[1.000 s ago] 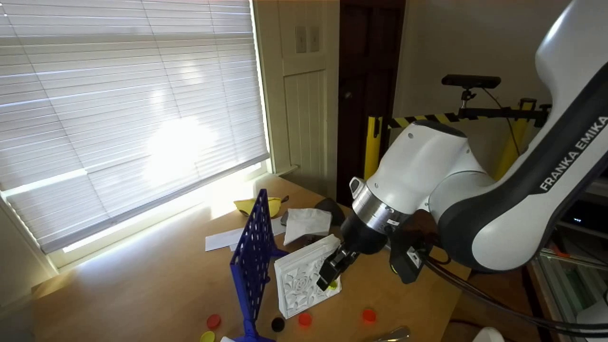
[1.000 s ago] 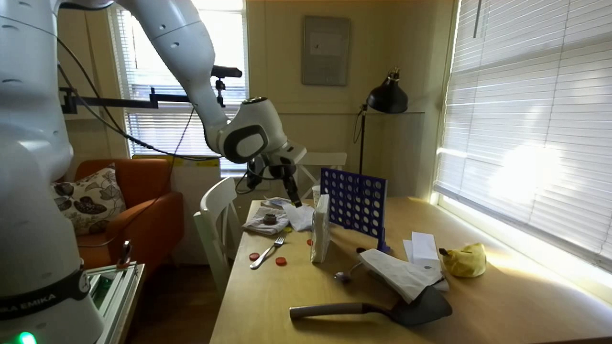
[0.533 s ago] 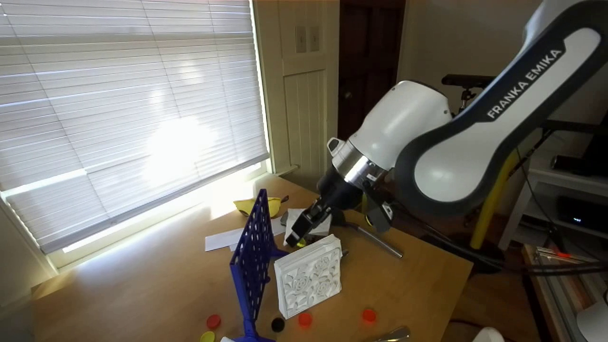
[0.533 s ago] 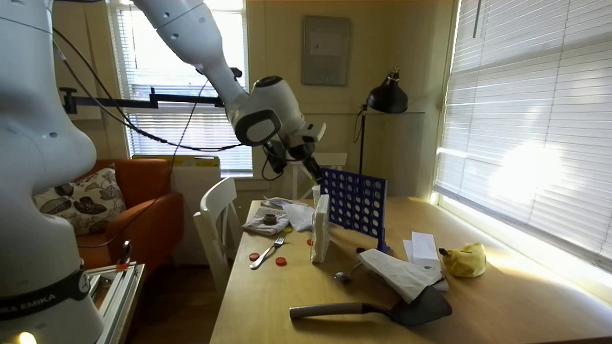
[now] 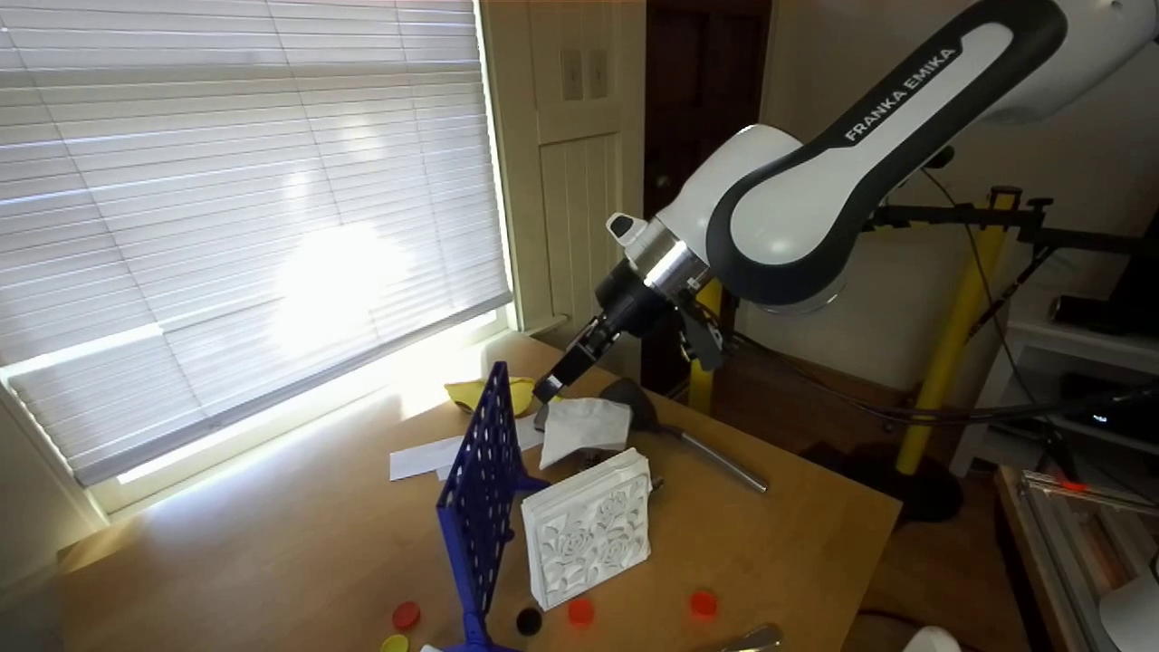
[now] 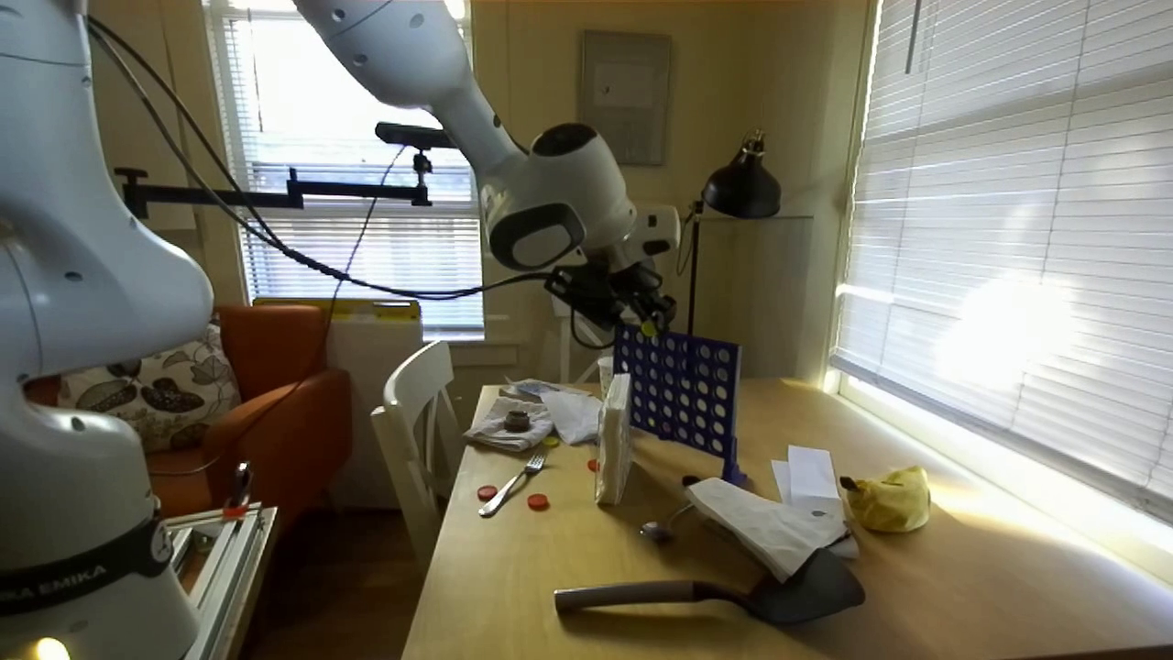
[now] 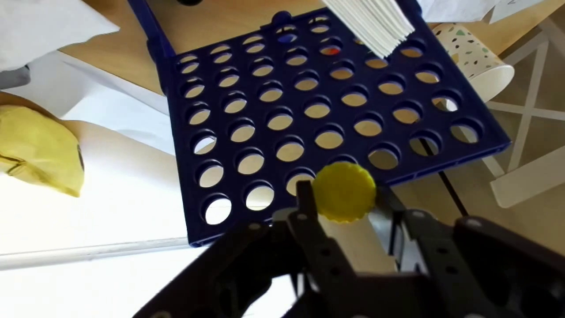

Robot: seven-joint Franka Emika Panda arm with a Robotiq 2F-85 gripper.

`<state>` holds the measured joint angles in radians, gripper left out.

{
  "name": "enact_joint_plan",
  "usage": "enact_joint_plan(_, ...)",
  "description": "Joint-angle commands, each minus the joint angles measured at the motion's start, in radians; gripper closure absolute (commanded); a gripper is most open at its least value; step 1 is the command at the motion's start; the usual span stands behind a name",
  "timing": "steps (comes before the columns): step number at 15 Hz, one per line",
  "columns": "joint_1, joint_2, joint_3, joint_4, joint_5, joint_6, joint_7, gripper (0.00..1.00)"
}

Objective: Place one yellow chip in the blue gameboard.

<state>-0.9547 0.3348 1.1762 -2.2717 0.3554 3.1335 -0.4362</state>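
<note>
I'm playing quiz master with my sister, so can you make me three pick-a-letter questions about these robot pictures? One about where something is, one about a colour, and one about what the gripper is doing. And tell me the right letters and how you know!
1. Where is the white flower-patterned block?
A) On the floor
B) Beside the blue gameboard
C) On the white chair

2. What colour is the armchair?
A) Green
B) White
C) Orange

3. What is the gripper doing?
A) Holding a yellow chip
B) Standing wide open with nothing in it
C) Holding a fork

Right letters:
1. B, because both exterior views show them side by side.
2. C, because an exterior view shows its orange back and arm.
3. A, because the wrist view shows the chip pinched in it.
</note>
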Motion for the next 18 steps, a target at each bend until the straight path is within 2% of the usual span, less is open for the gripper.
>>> enact_joint_plan(1,0.007,0.000,-0.004,0.000,0.000,0.000,0.000,0.65)
enact_joint_plan(2,0.016,-0.001,-0.005,0.000,0.000,0.000,0.002,0.90)
enact_joint_plan(9,0.076,-0.034,-0.068,-0.065,-0.008,0.311,-0.028,0.90)
enact_joint_plan(12,0.181,-0.020,-0.172,-0.085,0.010,0.435,-0.097,0.90)
enact_joint_plan(13,0.281,-0.047,-0.312,-0.094,-0.176,0.447,0.073,0.90)
enact_joint_plan(14,0.335,-0.039,-0.372,-0.082,-0.213,0.465,0.062,0.90)
enact_joint_plan(15,0.334,0.007,-0.336,-0.056,-0.100,0.494,-0.095,0.90)
enact_joint_plan(16,0.381,0.020,-0.380,-0.042,-0.106,0.510,-0.094,0.90)
enact_joint_plan(17,0.400,0.033,-0.388,-0.024,-0.103,0.507,-0.102,0.90)
enact_joint_plan(18,0.350,0.001,-0.359,-0.065,-0.129,0.485,-0.051,0.90)
